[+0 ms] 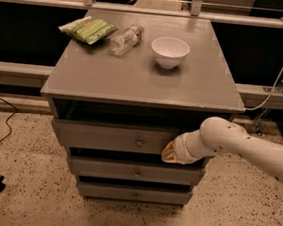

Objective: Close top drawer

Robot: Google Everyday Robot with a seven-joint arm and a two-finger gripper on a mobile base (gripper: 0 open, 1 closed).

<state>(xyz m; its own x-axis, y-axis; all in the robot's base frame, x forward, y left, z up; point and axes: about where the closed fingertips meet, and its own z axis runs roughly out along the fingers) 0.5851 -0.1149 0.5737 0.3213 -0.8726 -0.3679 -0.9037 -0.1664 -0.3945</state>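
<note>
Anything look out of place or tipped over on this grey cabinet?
A plastic bottle lies on its side on the cabinet top, beside the green bag. The top drawer stands slightly out, a dark gap above it, with the hand against its right end.

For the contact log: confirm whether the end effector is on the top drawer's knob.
No, the end effector is against the right end of the top drawer front, while the knob sits clear at centre.
</note>
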